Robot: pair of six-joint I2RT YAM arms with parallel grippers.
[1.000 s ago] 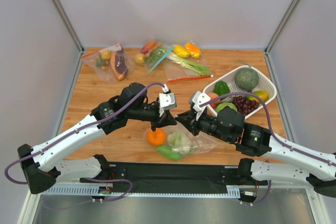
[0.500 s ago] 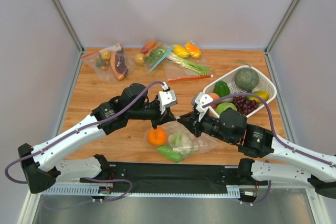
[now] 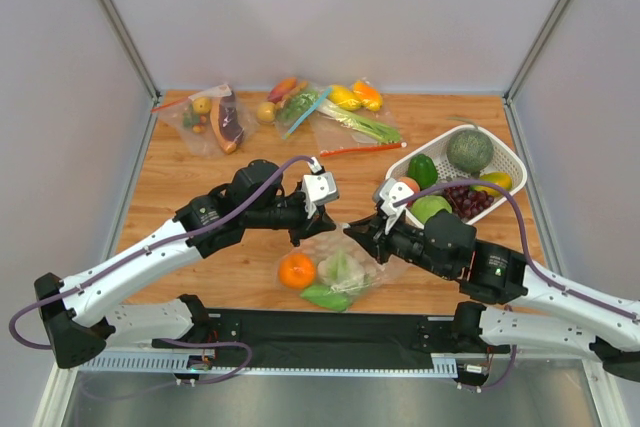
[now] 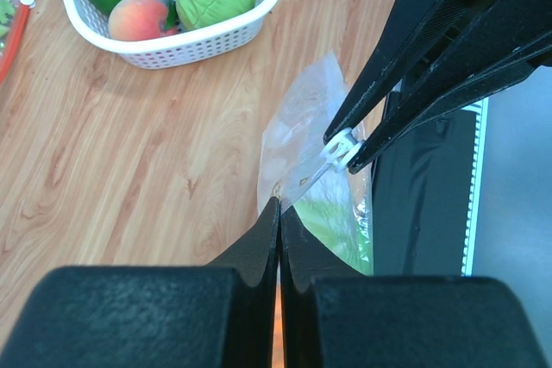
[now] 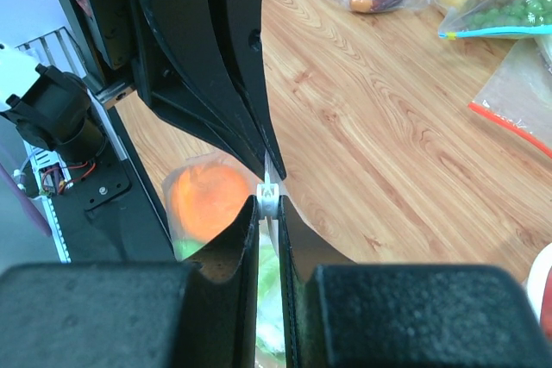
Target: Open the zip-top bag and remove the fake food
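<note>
The zip-top bag (image 3: 372, 269) lies near the table's front edge, its top edge pulled up between the two grippers. Inside it are the orange (image 3: 297, 270), the white cauliflower (image 3: 343, 267) and the green piece (image 3: 325, 296). My left gripper (image 3: 298, 238) is shut on the bag's edge, as the left wrist view (image 4: 279, 206) shows. My right gripper (image 3: 350, 235) is shut on the bag's white zip slider (image 5: 269, 196), close to the left fingers (image 5: 246, 84). The slider also shows in the left wrist view (image 4: 342, 151). The orange (image 5: 207, 204) shows through the plastic.
A white basket (image 3: 508, 159) at the right holds a melon, grapes, a green pepper, a peach and more. Other filled bags lie along the back edge (image 3: 215, 119) (image 3: 352, 115). A black strip (image 3: 330, 332) runs along the front edge.
The right gripper has drawn a little to the right with the slider. The left gripper has moved slightly sideways. The bag and its food have shifted a little toward the front edge.
</note>
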